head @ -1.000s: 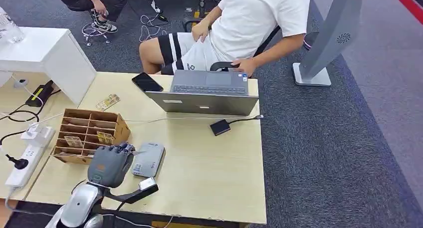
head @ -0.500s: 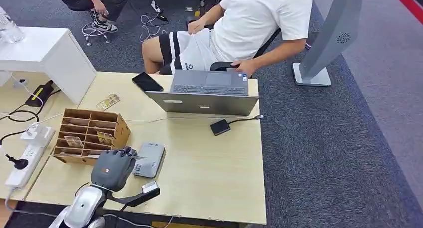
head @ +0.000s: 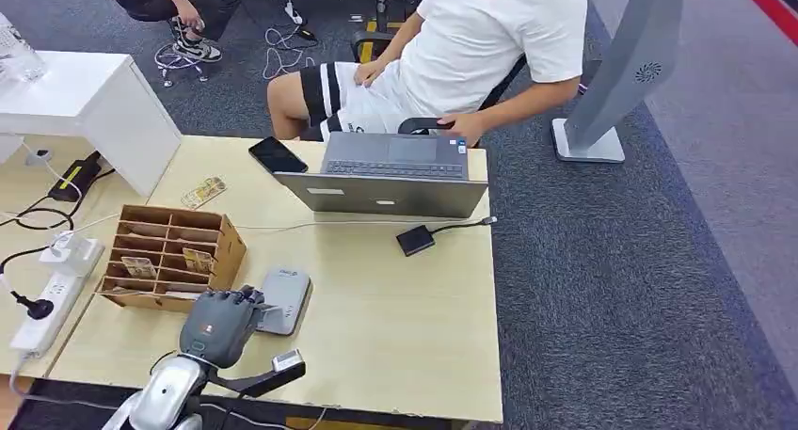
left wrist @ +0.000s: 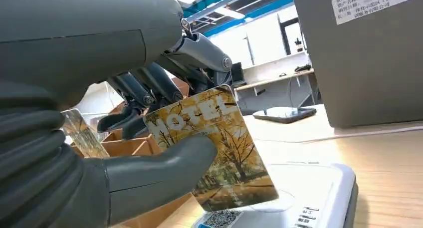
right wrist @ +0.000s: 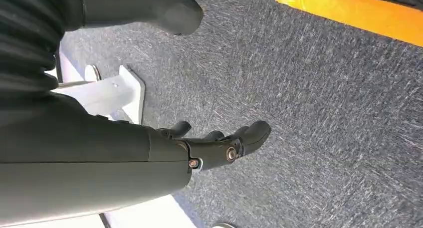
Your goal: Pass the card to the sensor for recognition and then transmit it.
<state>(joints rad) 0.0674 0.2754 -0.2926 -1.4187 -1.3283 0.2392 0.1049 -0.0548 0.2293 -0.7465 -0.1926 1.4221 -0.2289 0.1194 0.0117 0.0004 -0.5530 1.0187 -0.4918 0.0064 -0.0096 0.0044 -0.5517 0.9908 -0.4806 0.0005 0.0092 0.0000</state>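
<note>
Yellow card (left wrist: 219, 148) pinched in left hand (head: 221, 324), edge just above grey sensor (head: 282, 300) on table (head: 395, 308). Lower card flat over pad, hold steady. Right hand (right wrist: 219, 143) hangs empty, fingers loosely curled.

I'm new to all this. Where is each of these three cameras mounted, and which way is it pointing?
Head view: high on the robot, looking forward and down at the wooden table; its left arm and left robot hand come in from below.
Left wrist view: close behind the left robot hand, looking across the tabletop; the hand holds the card over the grey sensor.
Right wrist view: on the hanging right arm, looking down at grey carpet; the right robot hand holds nothing.
Shared: head and left wrist views both show the sensor, the laptop and the phone.
</note>
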